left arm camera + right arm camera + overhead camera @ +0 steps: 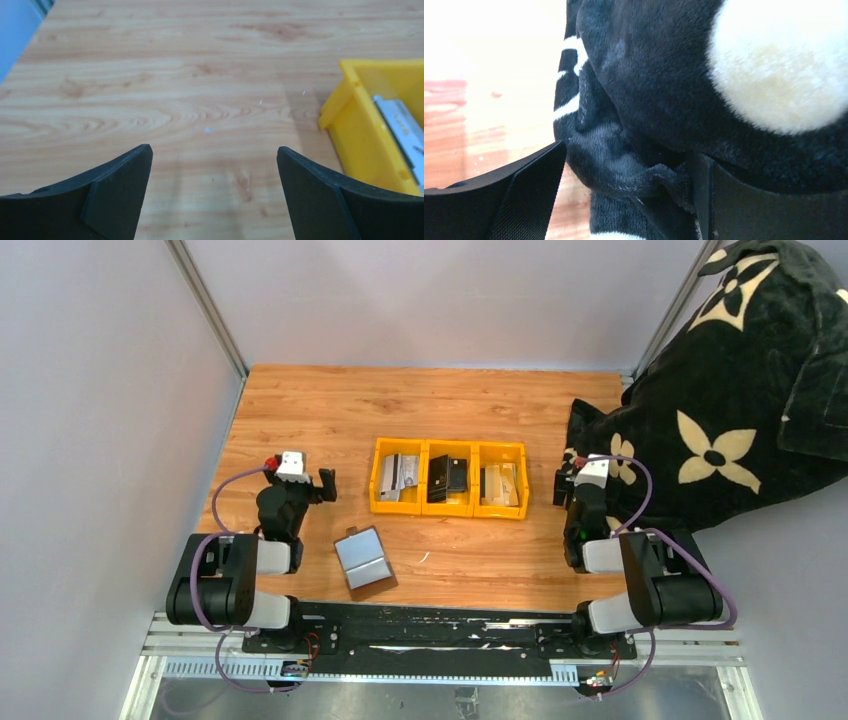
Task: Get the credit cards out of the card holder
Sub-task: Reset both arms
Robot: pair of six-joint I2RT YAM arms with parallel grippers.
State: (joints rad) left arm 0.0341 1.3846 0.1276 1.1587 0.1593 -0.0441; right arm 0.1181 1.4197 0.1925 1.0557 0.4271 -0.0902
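card holder flat on table left of centre near front, bin behind it to the right, credit cards inside its compartments, blanket over right edge

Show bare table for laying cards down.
Bare wood lies behind the yellow bin along the table's far edge, and in front of it, right of the card holder. Crowded: the right edge, where the blanket meets the right gripper.

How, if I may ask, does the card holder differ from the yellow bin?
The card holder lies flat, open and skewed, nearer the front; the yellow bin stands walled, farther back. The holder shows silvery-grey; the bin has three compartments. Both rest on the table.
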